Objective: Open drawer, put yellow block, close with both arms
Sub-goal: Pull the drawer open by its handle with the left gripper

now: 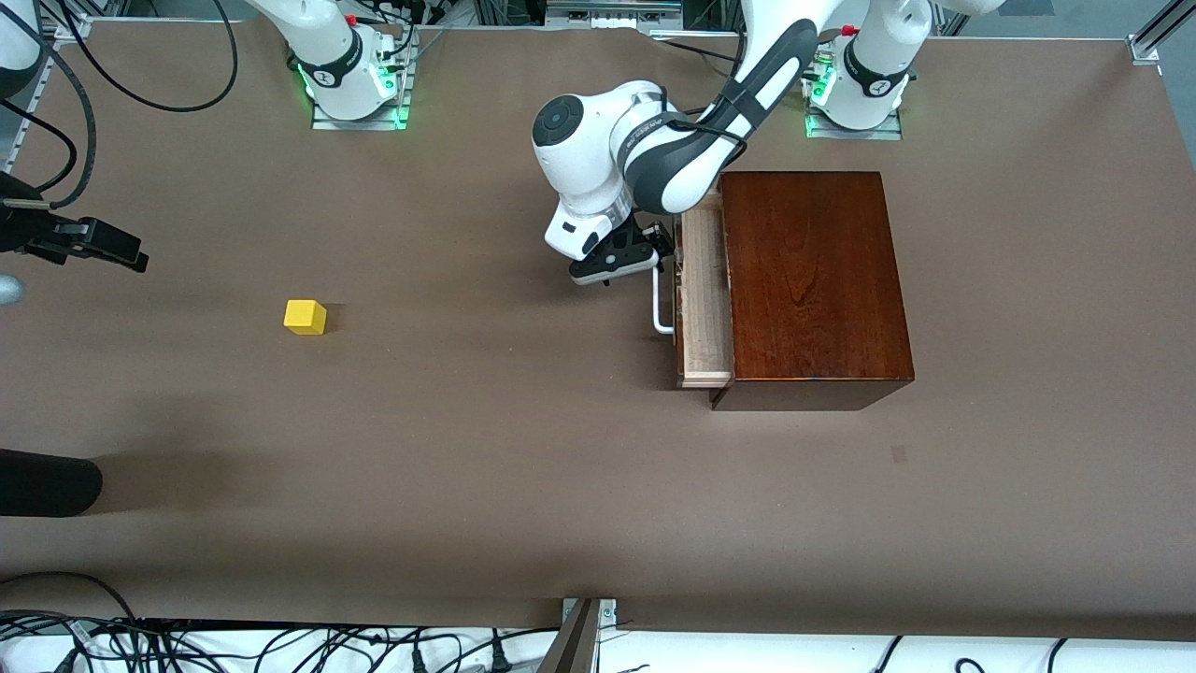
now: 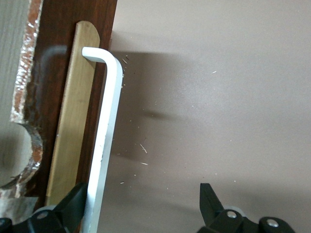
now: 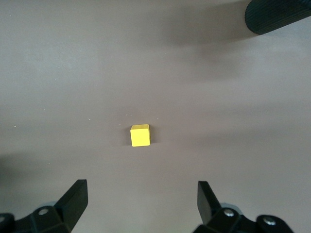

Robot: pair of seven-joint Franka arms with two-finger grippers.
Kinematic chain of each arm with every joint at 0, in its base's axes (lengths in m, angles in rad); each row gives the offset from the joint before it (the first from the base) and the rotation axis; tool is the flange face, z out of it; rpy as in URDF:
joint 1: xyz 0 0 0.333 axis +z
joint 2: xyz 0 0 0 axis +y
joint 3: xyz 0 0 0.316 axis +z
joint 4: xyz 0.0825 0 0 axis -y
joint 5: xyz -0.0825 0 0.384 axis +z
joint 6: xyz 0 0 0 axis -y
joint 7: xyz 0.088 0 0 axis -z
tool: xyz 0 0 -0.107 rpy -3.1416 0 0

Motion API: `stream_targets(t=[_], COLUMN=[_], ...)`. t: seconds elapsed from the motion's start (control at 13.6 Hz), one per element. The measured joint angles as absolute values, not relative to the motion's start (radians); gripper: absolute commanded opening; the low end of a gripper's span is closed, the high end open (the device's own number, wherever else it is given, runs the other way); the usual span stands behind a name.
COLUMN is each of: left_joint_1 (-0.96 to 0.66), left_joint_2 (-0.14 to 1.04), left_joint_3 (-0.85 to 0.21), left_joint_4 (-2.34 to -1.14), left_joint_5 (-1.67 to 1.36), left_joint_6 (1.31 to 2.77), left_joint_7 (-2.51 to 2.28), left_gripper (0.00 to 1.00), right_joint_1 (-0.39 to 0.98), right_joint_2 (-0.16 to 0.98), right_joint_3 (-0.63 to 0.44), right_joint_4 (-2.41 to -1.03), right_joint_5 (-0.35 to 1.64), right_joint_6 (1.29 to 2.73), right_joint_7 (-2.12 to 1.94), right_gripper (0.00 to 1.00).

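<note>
A broad strip of bare brown counter is seen nearest the front camera. The yellow block is found farther up, toward the right arm's end of the counter, standing alone with bare surface on every side and well apart from the wooden box. In the right wrist view the block is seen below the right gripper, whose jaws are spread wide with nothing between them; this gripper hangs over the counter near the block. The drawer is seen pulled partly out of the box toward the right arm's end, its pale tray edge exposed and its white handle projecting over bare counter. The left gripper is placed at the handle's end nearer the arm bases. In the left wrist view one finger is seen just beside the bar, the jaws standing wide apart and not clamped on it.
</note>
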State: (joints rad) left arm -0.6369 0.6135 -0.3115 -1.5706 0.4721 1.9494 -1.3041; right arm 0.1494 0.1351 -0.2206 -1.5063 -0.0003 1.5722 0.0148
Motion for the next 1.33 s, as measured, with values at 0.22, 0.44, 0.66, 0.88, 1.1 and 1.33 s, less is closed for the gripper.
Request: stream_targets(t=[0.22,0.44,0.66,0.88,1.1,1.33], left_joint_1=[-0.657,-0.675,-0.71,-0.727,-0.729,-0.733], left_joint_2=[0.633,0.649,0.678,0.691,0.696,0.692], left_joint_3=[-0.302,-0.296,-0.295,-0.279,-0.278,-0.279], left_joint_4=[-1.539,-1.512,-1.461,-1.424,-1.405,-1.386], left_joint_5=[0.472,0.473,0.472,0.421,0.406,0.406], left_joint_6=[1.939,1.94,1.967,1.972,1.977,1.939], left_joint_7=[-1.317,-1.321,-1.336,-1.347,-1.347,-1.345], left_gripper=[1.0,1.0,1.0,1.0,1.0,1.0], right_joint_1=[0.149,0.149,0.149,0.15,0.15,0.15], right_joint_2=[0.135,0.135,0.135,0.137,0.139,0.139], right_joint_3=[-0.221,-0.221,-0.221,-0.221,-0.221,-0.221], right_joint_4=[-1.506,-1.506,-1.506,-1.506,-1.506,-1.506], right_joint_5=[0.0,0.0,0.0,0.0,0.0,0.0], right_joint_6=[1.572,1.572,1.573,1.573,1.573,1.573], right_joint_7=[0.015,0.015,0.015,0.015,0.015,0.015], right_gripper=[1.0,1.0,1.0,1.0,1.0,1.0])
